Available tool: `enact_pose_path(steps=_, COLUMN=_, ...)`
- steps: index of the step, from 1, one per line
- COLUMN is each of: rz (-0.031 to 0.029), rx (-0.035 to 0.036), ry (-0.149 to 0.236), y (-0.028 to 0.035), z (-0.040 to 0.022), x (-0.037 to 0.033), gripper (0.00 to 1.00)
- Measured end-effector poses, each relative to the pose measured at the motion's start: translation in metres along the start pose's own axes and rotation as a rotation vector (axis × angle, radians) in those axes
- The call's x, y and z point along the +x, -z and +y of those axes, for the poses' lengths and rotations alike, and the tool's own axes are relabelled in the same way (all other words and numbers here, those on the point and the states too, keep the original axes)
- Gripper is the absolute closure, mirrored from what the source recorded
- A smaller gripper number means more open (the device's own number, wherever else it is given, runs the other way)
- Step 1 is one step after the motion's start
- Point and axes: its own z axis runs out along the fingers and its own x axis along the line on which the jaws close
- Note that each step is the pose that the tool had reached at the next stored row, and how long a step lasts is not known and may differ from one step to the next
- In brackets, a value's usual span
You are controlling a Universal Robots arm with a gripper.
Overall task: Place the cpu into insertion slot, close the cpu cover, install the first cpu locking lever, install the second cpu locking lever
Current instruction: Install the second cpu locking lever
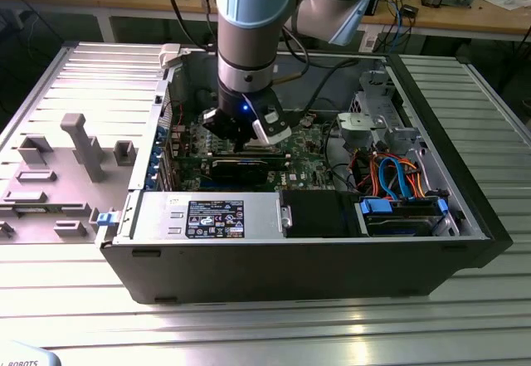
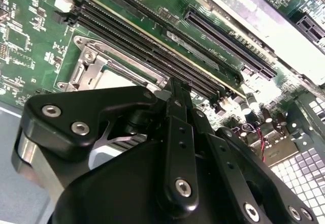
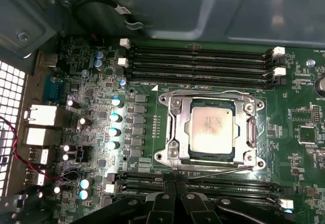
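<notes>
Fingers (image 3: 170, 186) pinched together, empty | cpu (image 3: 212, 130) flat in insertion slot (image 3: 175, 132) (cpu cover (image 3: 250, 132) down)

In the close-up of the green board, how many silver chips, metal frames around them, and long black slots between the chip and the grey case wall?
Silver chip: 1
Metal frame: 1
Long black slots: 4
Total: 6

Robot arm (image 1: 249, 26) reaches down into open computer case (image 1: 315, 250). Hand (image 1: 245, 129) low over green board (image 1: 307, 163). Grey ribbed worktop (image 1: 249, 324) under case. Blue cables (image 1: 398, 175) at exterior view's right.
</notes>
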Motion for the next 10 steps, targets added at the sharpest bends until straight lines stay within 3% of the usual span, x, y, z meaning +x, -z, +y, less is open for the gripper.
enact_pose_path(steps=5, rz=-0.0003, rx=-0.0037, ry=0.0, y=-0.0031, z=-0.0003, x=0.0042, gripper=0.89)
enact_pose_path(steps=10, rz=-0.0021, rx=-0.0084, ry=-0.01, y=-0.0119, z=-0.0017, x=0.0045, gripper=0.89)
